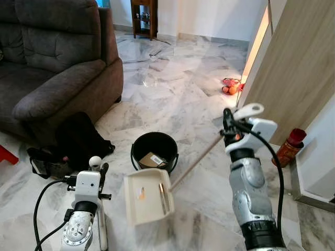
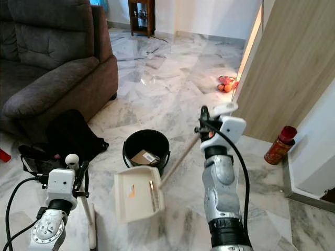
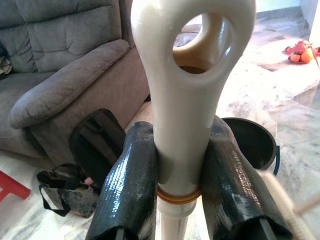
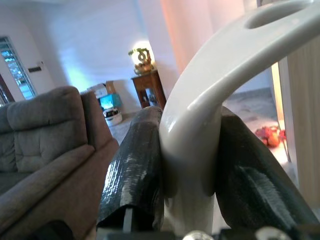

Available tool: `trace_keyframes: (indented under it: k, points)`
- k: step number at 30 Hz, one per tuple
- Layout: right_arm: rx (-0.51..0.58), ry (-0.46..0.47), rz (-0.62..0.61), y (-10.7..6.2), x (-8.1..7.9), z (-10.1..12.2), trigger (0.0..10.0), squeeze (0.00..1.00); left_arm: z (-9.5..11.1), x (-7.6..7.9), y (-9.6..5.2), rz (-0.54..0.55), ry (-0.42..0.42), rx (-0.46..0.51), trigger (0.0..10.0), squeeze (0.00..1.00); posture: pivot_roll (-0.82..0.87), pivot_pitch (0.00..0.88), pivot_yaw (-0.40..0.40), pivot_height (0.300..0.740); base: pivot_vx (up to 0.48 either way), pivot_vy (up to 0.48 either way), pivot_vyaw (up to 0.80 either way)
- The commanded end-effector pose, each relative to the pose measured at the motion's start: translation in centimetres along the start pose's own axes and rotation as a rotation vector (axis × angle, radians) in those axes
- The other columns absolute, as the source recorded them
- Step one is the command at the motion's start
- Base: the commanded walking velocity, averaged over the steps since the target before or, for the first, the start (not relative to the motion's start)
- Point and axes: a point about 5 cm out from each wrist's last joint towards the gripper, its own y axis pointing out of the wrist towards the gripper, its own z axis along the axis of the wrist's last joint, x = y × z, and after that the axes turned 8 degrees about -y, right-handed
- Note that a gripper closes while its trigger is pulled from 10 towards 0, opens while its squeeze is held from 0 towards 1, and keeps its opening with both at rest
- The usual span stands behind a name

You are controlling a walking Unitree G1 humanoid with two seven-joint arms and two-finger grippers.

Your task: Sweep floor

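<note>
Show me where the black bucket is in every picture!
Left eye view: black bucket on the floor, centre, above the dustpan.
Right eye view: centre-left.
Left wrist view: behind the right-hand finger.
Right wrist view: not in it.
Shared landmark: grey sofa.

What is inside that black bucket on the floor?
In the black bucket lies a brownish piece of cardboard with a white label. The cream dustpan, held by the right gripper, hangs before its near rim. Anything beneath the cardboard is hidden.
</note>
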Motion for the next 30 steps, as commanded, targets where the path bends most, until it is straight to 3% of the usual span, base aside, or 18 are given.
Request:
trace_keyframes:
  k: [1,10,20,30]
  points:
    - [0.094,0.017,0.0,0.9,-0.1,2.3,10.0,0.0,0.4,-0.2,0.3,0.0,0.024,0.024,10.0,0.0,0.16,0.045,-0.006,0.74,0.0,0.0,0.0]
    - [0.147,0.017,-0.002,1.2,0.1,4.3,10.0,0.0,0.3,0.0,0.2,-0.004,0.023,0.025,10.0,0.0,0.15,0.063,-0.004,0.74,0.0,0.0,0.0]
    - [0.231,0.043,0.019,2.0,-0.7,7.2,10.0,0.0,0.4,0.1,0.3,-0.009,0.02,0.029,10.0,0.0,0.16,0.073,-0.003,0.74,0.0,0.0,0.0]
    - [0.252,0.069,0.018,2.2,-1.0,8.1,10.0,0.0,0.6,0.0,0.3,-0.003,0.019,0.037,10.0,0.0,0.16,0.077,0.002,0.74,0.0,0.0,0.0]
